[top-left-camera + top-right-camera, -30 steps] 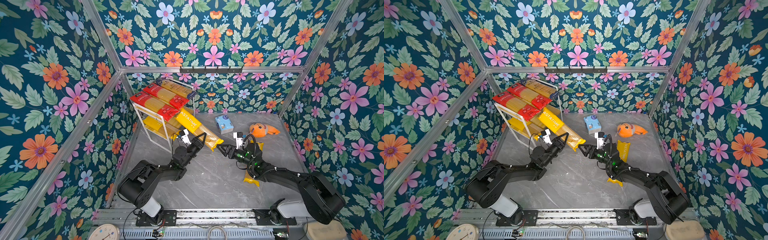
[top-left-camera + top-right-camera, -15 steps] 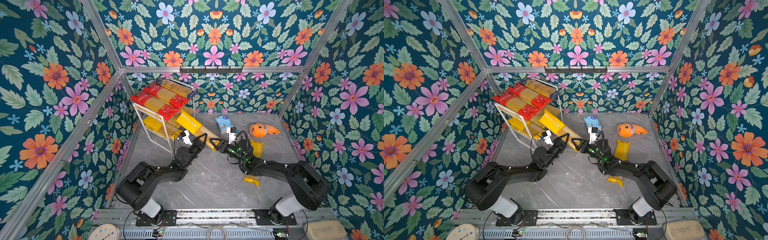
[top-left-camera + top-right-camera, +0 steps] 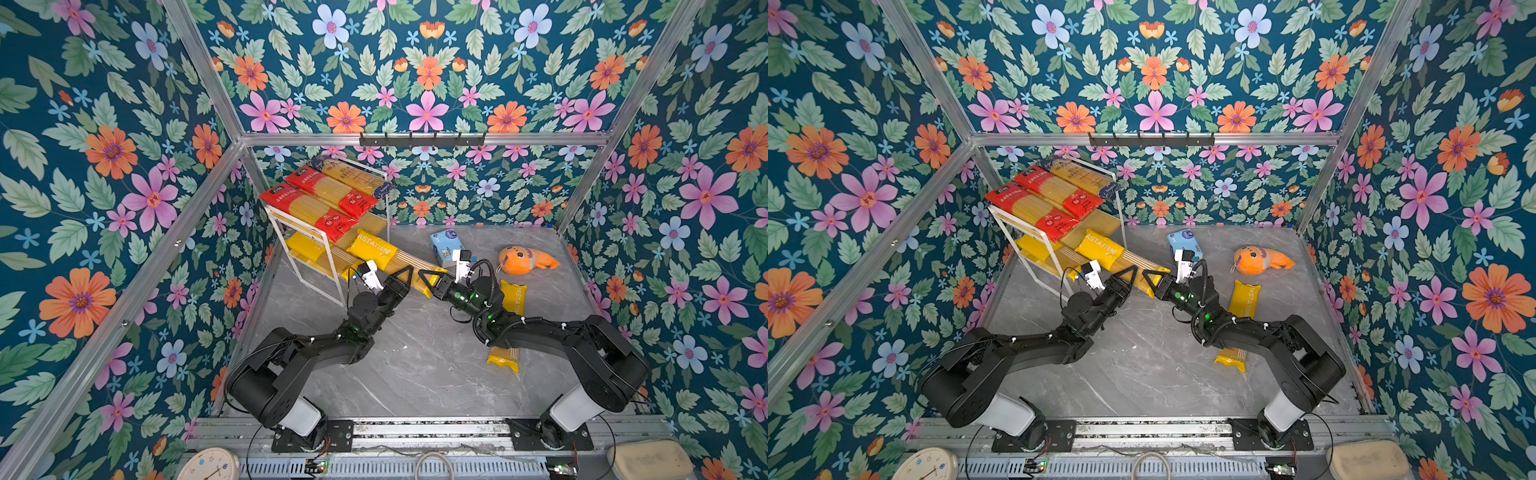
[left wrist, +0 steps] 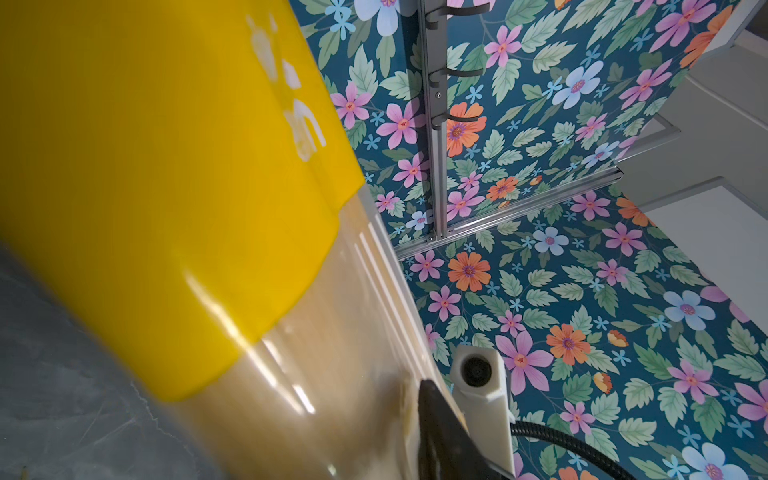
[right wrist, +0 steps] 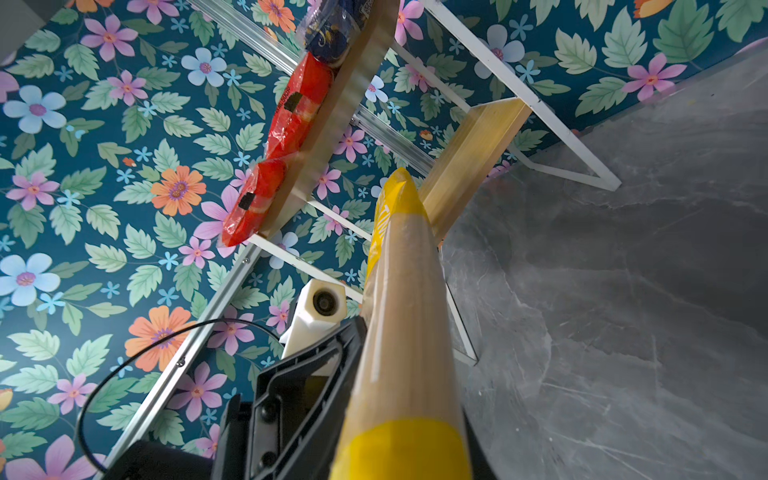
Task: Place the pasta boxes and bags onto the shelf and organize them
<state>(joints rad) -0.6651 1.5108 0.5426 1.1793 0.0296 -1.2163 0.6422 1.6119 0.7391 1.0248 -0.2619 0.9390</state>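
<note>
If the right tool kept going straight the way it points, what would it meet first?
Probably the left tool, close ahead beside the yellow pack that the right tool grips; depth is hard to judge.

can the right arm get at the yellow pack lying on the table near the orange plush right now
Probably not yet: the right gripper looks clamped on the leaning yellow pack, and the table pack lies partly under its own arm.
</note>
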